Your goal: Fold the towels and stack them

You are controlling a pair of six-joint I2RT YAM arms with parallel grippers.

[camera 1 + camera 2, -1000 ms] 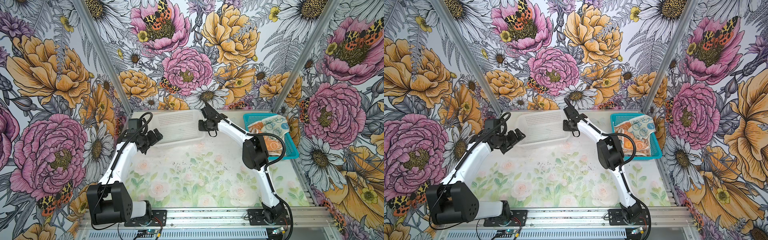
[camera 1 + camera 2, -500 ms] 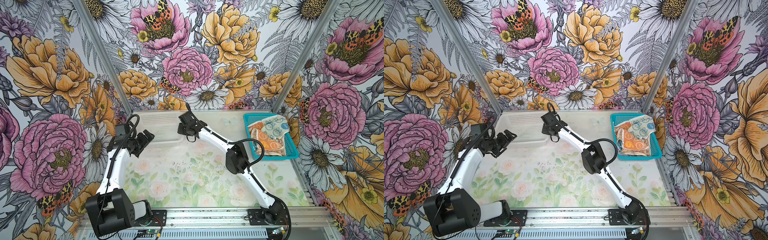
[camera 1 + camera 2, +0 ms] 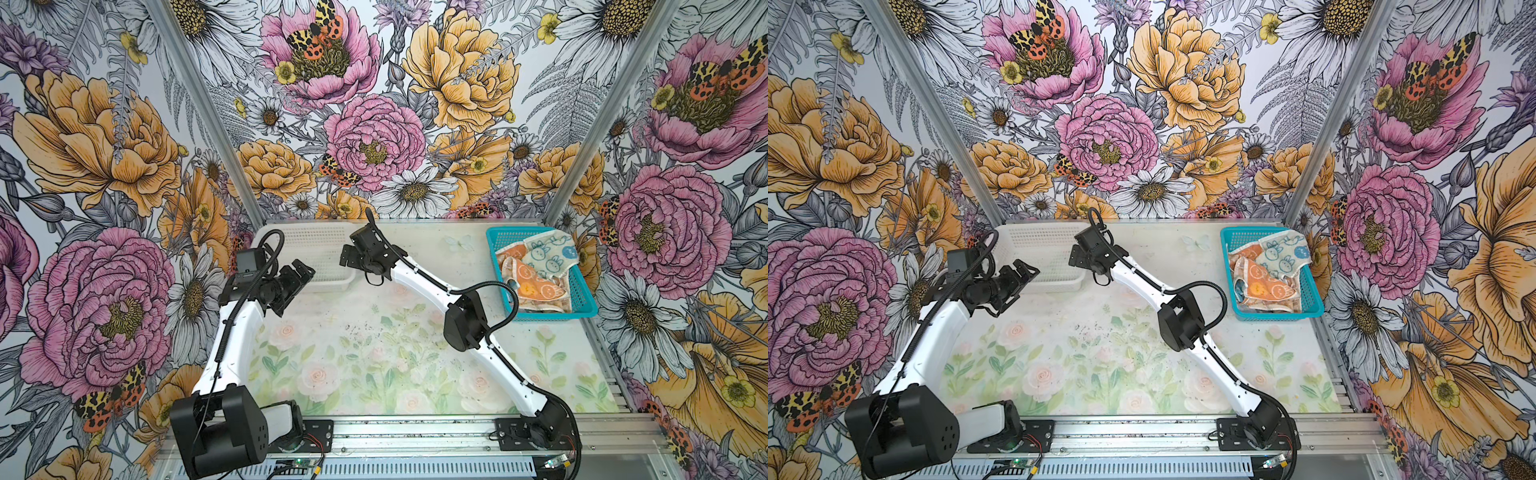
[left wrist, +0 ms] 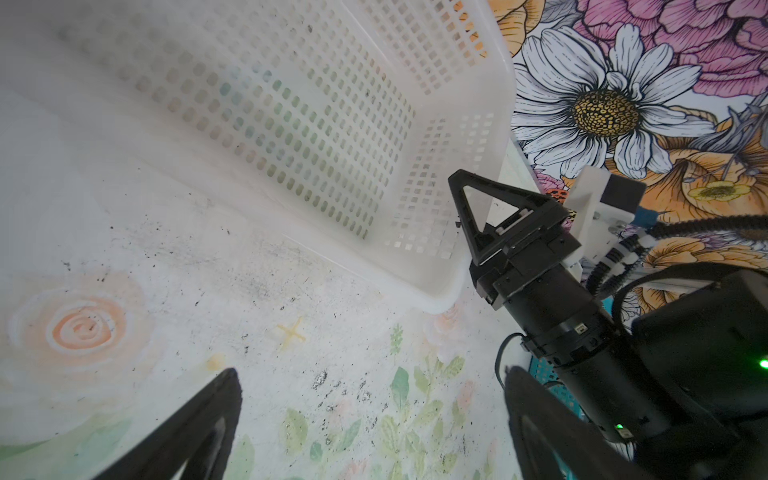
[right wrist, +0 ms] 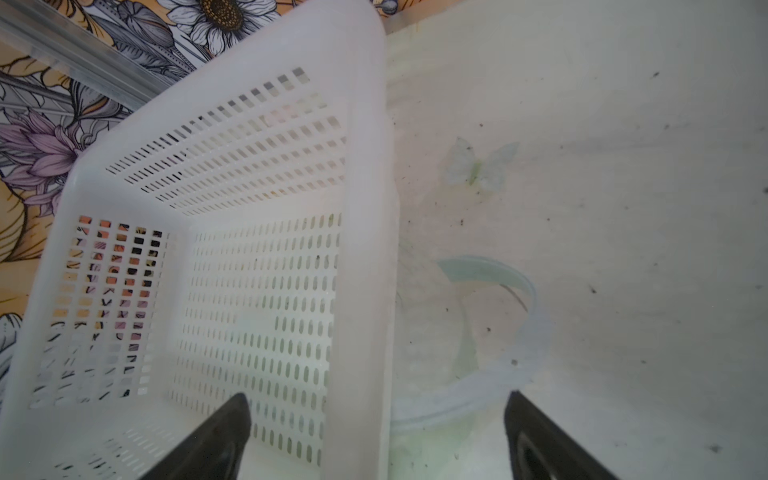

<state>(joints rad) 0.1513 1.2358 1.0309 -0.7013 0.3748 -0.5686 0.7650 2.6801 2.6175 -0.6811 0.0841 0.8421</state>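
Observation:
The towels (image 3: 536, 270) (image 3: 1271, 272), orange and cream-with-blue bunny prints, lie crumpled in a teal basket (image 3: 552, 318) (image 3: 1280, 318) at the back right in both top views. My right gripper (image 3: 345, 258) (image 3: 1074, 257) reaches across to the right end of a white perforated basket (image 3: 307, 249) (image 3: 1034, 249). In the right wrist view my right gripper (image 5: 374, 436) is open and straddles that basket's rim (image 5: 365, 249), one finger inside and one outside. My left gripper (image 3: 304, 271) (image 3: 1026, 271) (image 4: 370, 395) hangs open and empty by the white basket's (image 4: 291, 104) front left corner.
The floral table mat (image 3: 374, 353) (image 3: 1100, 353) spreads between the two arm bases. The white basket sits against the back wall at the left. Flowered walls close the cell on three sides, and an aluminium rail (image 3: 415, 432) runs along the front.
The right gripper, shut on the white basket's rim, dragged the basket leftward and has now opened. The left arm stayed almost in place with its jaws open throughout.

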